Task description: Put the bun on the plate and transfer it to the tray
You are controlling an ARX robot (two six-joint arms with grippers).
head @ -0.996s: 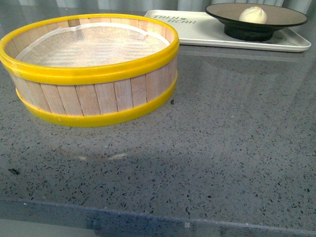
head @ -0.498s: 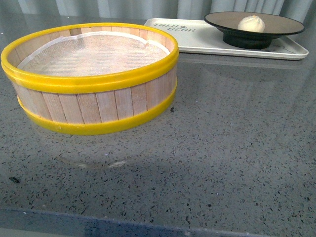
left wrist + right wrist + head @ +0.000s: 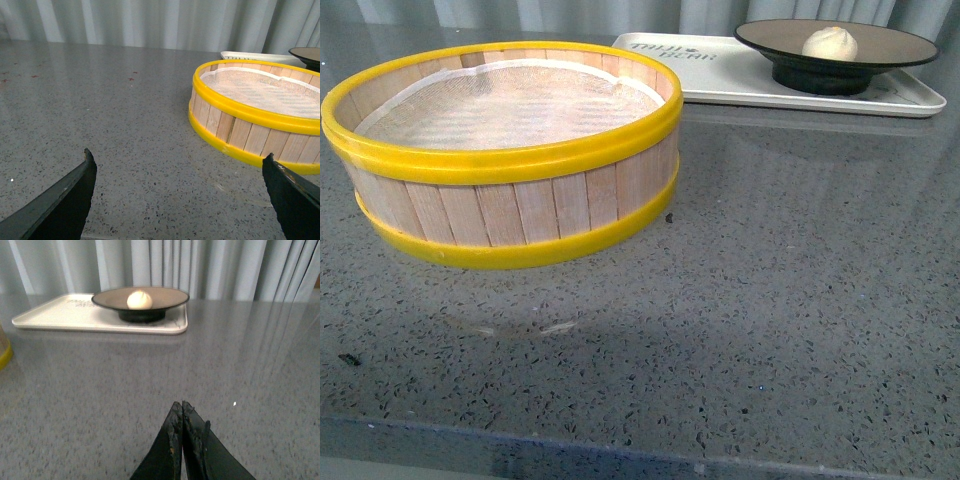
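Front view: bun (image 3: pixel 830 43) on plate (image 3: pixel 880 42), plate on tray (image 3: pixel 720 75). L gripper (image 3: pixel 177 195) spread wide, holding nothing. R gripper (image 3: pixel 182 412) pinched closed, empty.

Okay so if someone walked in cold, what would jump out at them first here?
Probably the big round wooden steamer basket with yellow rims, sitting near-left on the speckled grey countertop. Next, far right, the small cream-white bun sits on the tan, black-rimmed plate, which stands on the cream-white rectangular tray.
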